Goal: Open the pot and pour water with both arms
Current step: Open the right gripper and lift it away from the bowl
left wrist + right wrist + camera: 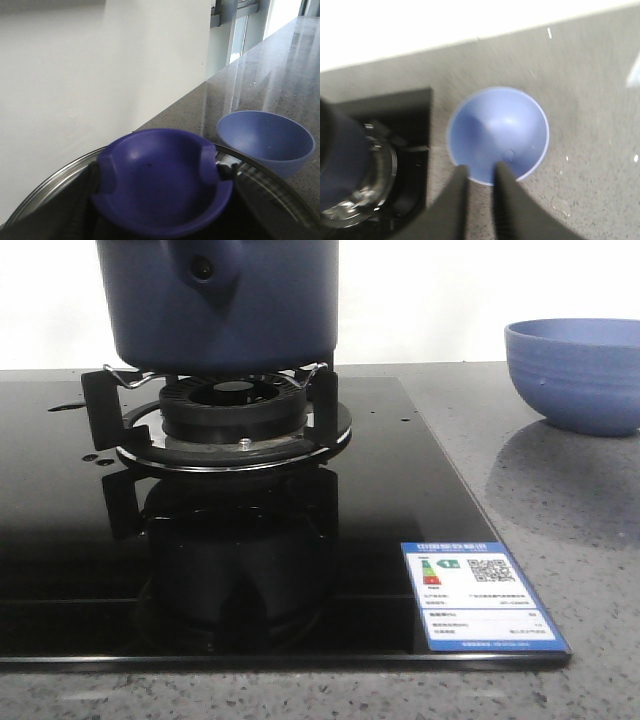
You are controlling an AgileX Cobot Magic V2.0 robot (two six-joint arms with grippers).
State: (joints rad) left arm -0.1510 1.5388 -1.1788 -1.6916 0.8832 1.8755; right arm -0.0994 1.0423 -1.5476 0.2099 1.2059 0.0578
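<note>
Front view: the big dark blue round pot [220, 300] sat on the black stove burner [232, 415], and a light blue ribbed bowl [578, 370] stood well apart on the grey worktop [560, 540].

Left wrist view: a blue lid knob [162, 182] filled the bottom; I could not tell how the left pincer stood.

Right wrist view: the right pincer [479, 175] hung over the bowl, its fingers narrow, holding nothing.

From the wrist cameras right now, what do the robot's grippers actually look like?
Only the right gripper shows clearly: two slim, dark, matte fingers, tapering to rounded tips, with no markings or cables visible. The image is slightly blurred. In the left wrist view I cannot make out the fingers at all.
</note>
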